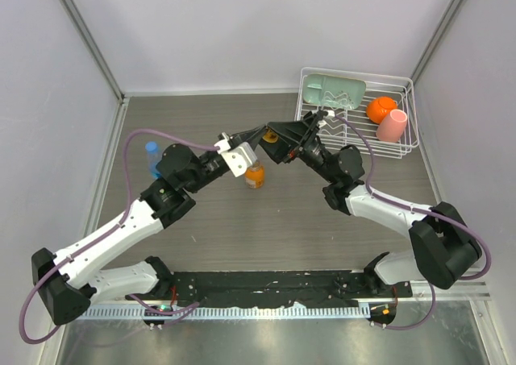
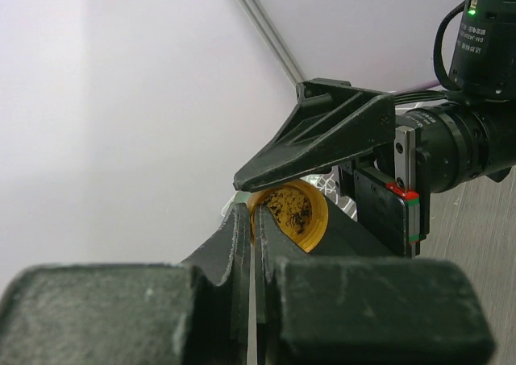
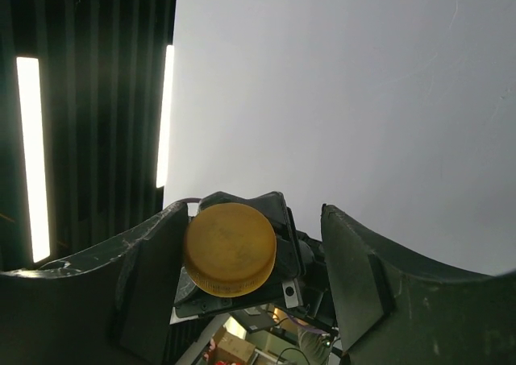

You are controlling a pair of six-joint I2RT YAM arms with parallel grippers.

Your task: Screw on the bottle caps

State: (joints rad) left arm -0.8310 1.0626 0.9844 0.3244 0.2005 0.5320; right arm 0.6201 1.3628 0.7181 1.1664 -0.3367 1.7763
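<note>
- You'll find the orange cap (image 3: 231, 248) in mid-air, its wall pinched between the left gripper's (image 2: 254, 220) nearly closed jaws (hollow side towards that wrist camera).
- The right gripper (image 3: 256, 228) stands spread around it.
- The orange bottle (image 1: 255, 176) stands nearby, its mouth hard to make out.
- The left arm (image 1: 129, 220) half-covers the clear bottle (image 1: 151, 159).

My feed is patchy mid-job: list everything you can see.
Orange-amber round plastic screw cap: one, held up above the table.
Squat plastic bottle of orange liquid: one, table centre.
Clear plastic bottle, blue on top: one, table left.
White wire basket: one, far right corner.
Pale green tray, orange ball, pink cup: one each, in the basket.
Left gripper: one, black, shut on the cap's rim.
Right gripper: one, black, open around the cap.
</note>
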